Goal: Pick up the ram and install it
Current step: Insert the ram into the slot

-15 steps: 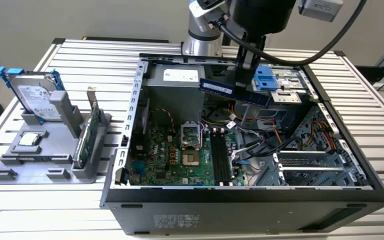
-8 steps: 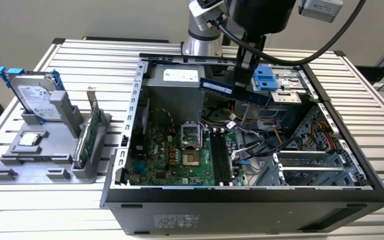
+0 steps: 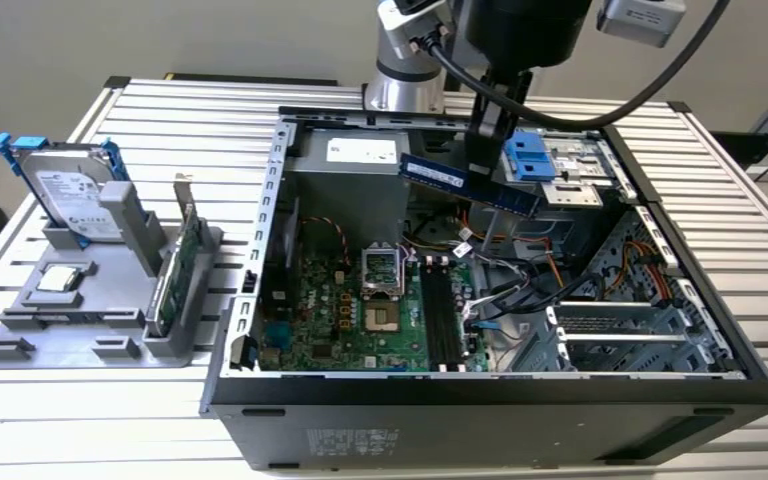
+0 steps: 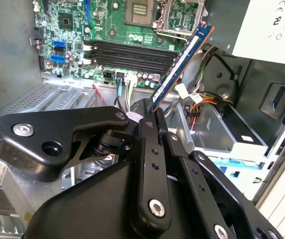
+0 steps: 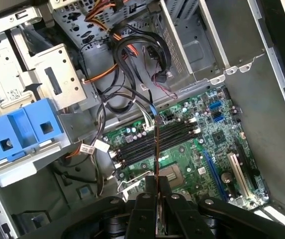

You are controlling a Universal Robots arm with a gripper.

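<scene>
Your gripper [image 3: 483,150] is clamped on the ram [image 3: 471,185], which hangs tilted above the open computer case [image 3: 491,385] in the exterior view. In the second wrist view, the fingers [image 4: 150,144] pinch the stick as it slants toward the memory slots [image 4: 127,54]. In the first wrist view, it sits edge-on over those slots. Expect it to be light, stiff and brittle, so grip the board's edges, not the chips.

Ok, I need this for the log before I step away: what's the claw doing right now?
The claw is closed, holding the ram in the air above the motherboard, not seated.
</scene>
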